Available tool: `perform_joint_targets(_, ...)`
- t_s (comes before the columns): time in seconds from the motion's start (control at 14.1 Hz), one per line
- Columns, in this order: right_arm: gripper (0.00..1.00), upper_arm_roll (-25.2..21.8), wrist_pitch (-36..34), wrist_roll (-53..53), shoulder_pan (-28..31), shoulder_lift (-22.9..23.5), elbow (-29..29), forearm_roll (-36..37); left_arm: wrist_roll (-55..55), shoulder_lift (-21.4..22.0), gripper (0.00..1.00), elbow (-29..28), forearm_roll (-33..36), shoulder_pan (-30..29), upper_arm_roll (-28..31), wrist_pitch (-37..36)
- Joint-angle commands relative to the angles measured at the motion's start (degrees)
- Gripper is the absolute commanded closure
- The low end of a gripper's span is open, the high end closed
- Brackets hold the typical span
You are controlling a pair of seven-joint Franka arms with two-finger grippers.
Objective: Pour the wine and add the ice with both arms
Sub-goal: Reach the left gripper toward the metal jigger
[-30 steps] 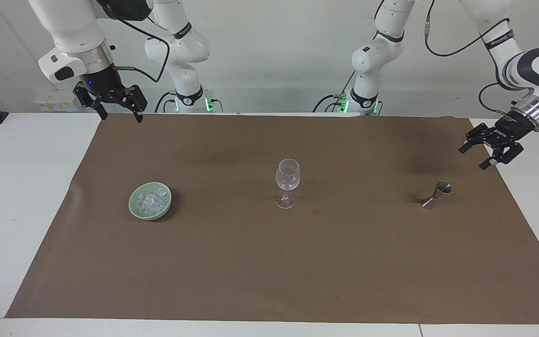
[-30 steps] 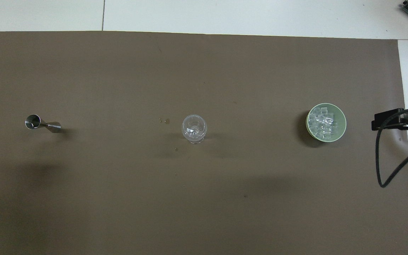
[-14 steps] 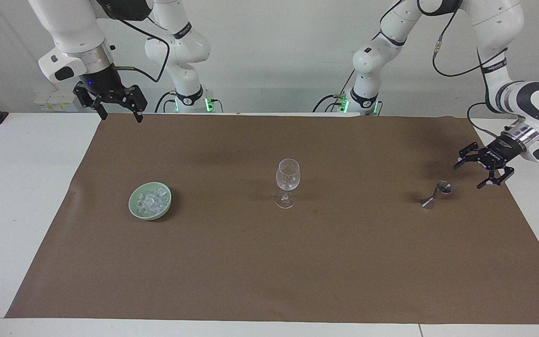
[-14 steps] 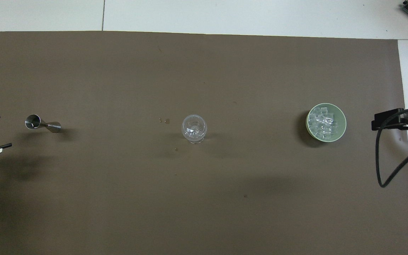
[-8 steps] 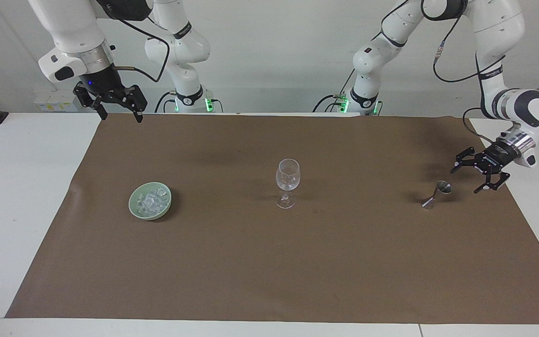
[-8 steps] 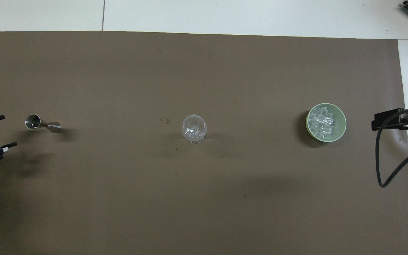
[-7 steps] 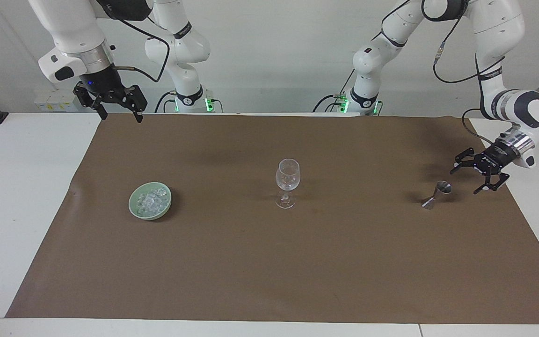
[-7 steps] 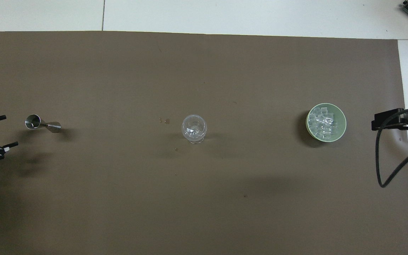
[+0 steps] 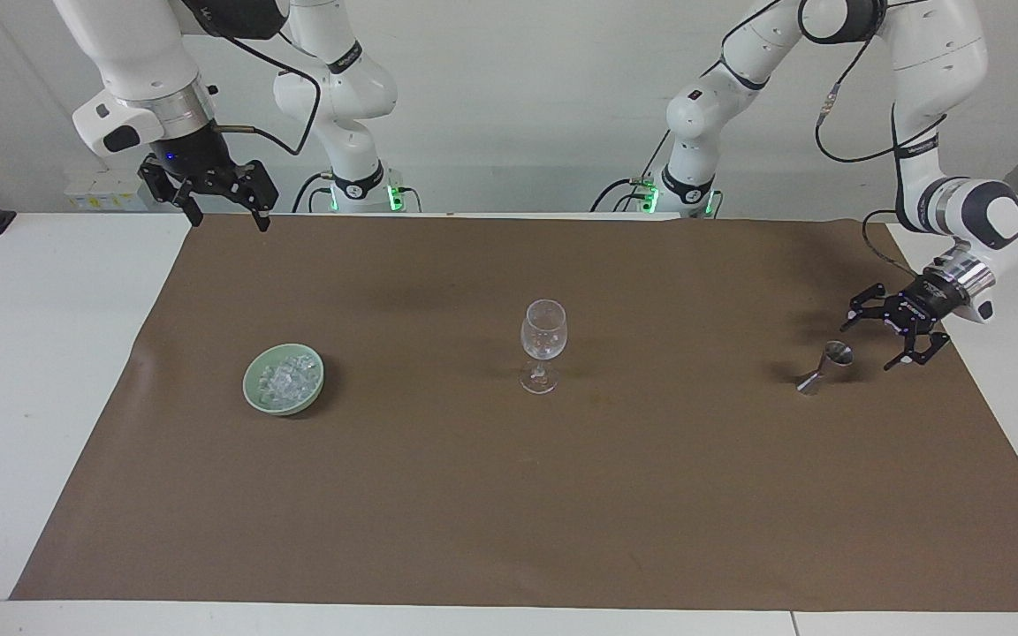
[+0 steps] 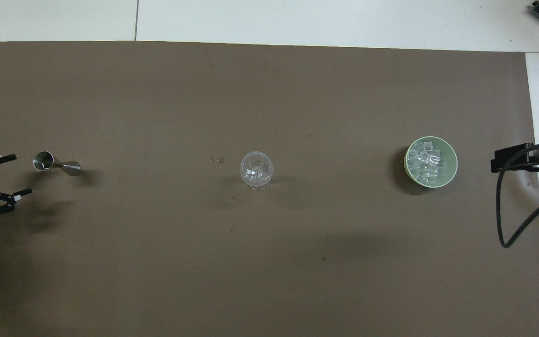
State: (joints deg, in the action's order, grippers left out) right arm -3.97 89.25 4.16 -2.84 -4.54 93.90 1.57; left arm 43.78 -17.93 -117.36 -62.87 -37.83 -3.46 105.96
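Brown paper (image 9: 509,495) covers most of a white table (image 9: 41,371), with a pale wall behind the two robot bases.

One pale green bowl (image 9: 254,394) sits toward the right arm's end of the table, and the ice (image 9: 286,378) lies heaped inside it: small clear, glassy whitish cubes, too crowded to count exactly, filling the bowl nearly to its rim. In the overhead view the ice (image 10: 427,163) catches the light in bright facets against the bowl (image 10: 453,164).

One clear stemmed wine glass (image 9: 543,343) stands upright at the middle of the paper, well apart from the bowl. A few small dark spots mark the paper just beside it. One steel jigger (image 9: 825,367), a double cone, stands toward the left arm's end, with its wider mouth up.

Two white arms are present. The left gripper (image 9: 885,341) is low over the paper just beside the jigger, its black fingers spread wide and holding nothing, not touching the jigger. In the overhead view the left gripper (image 10: 12,174) shows the same wide spread. The right gripper (image 9: 224,216) waits raised high over the bowl's end of the paper, fingers apart and empty, well apart from the bowl.
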Motion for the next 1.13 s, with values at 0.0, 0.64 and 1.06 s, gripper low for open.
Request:
perform_joint_targets(0.0,0.0,0.28,0.66,0.23,0.3,-1.26,1.55,-0.69,0.6,0.36,0.0,-1.82,-2.33,-0.75,-0.32,-0.22)
perform_joint_targets(0.64,0.0,0.28,0.66,0.23,0.3,-1.26,1.55,-0.69,0.25,-5.0,0.0,-0.59,-7.88,-2.51,-0.32,-3.92)
perform_joint_targets(1.06,0.0,0.28,0.66,0.23,0.3,-1.26,1.55,-0.69,-2.64,-5.53,0.0,-0.94,-9.19,-2.07,-0.4,-5.42)
